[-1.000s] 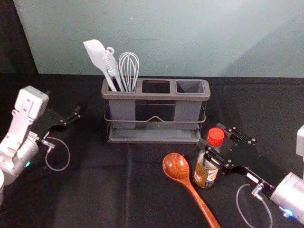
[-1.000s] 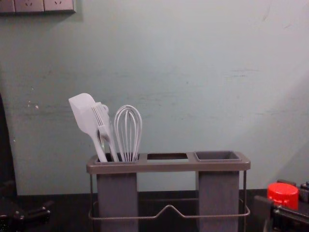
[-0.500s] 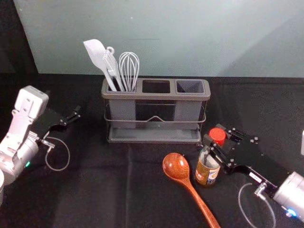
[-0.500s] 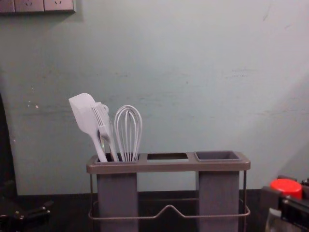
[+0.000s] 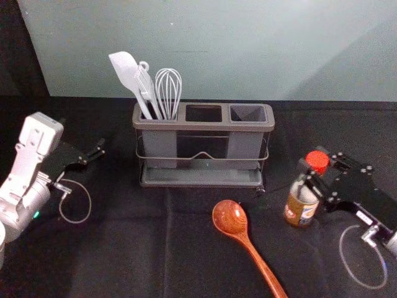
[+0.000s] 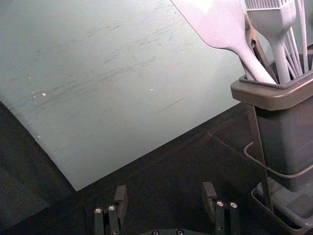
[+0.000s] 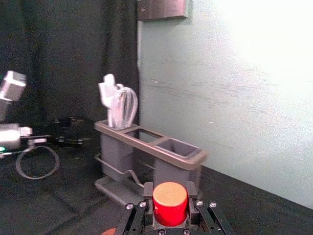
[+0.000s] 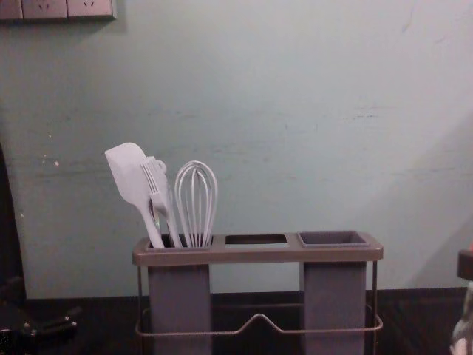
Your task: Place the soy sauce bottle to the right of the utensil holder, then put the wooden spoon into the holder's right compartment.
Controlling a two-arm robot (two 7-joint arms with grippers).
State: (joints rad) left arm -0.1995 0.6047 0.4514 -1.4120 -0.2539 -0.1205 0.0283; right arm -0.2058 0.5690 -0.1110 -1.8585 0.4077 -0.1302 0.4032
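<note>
The bottle has been shifted right from the spoon, clamped by the right gripper. With the holder to its left, release may be due. The left gripper is parked wide at left.

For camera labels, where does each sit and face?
Head view: on head, forward and down at grey rectangular utensil holder; left hand, right hand.
Chest view: on chest, forward at holder; both hands partly.
Left wrist: at pale wall and holder; own fingers.
Right wrist: at holder over red bottle cap; own fingers, left arm.
Wrist views share the holder.
</note>
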